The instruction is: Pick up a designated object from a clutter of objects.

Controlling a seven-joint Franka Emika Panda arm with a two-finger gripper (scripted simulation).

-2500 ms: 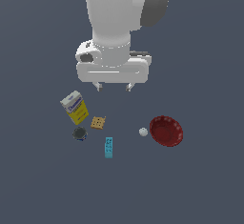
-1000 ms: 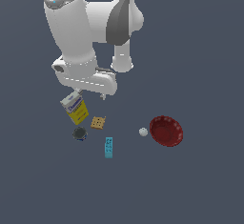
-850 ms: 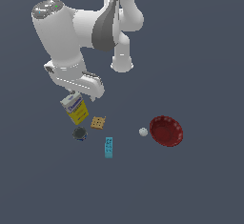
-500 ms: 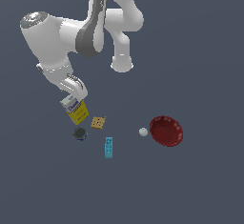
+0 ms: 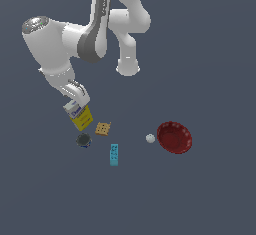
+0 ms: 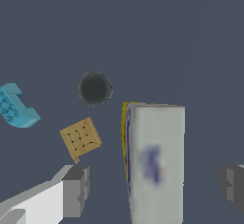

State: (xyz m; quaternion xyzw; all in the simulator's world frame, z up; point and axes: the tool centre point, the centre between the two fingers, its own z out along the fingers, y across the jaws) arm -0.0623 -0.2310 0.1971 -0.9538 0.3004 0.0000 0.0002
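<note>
Counting six items — one carton box (image 5: 81, 116), cracker (image 5: 103, 128), block (image 5: 114, 154), can (image 5: 83, 140), ball (image 5: 150, 138), bowl (image 5: 174, 137) — the box's long axis upright, slightly tilted; gripper (image 6: 155, 189) spread astride it.

Simulated test scene, not a real room; flat uniform slate-grey ground (image 5: 215, 54) fills both views with no walls, furniture or horizon; rendered look, smooth shading, blurred lettering on the carton box (image 6: 155, 166). White robot arm (image 5: 75, 44) stands directly on that plain surface; a few loose props lie scattered nearby: tan cracker (image 5: 103, 128), cyan block (image 5: 114, 154), dark round can (image 5: 83, 140), white ball (image 5: 150, 138), red bowl (image 5: 174, 137); reads as a bench-style grasping setup.
</note>
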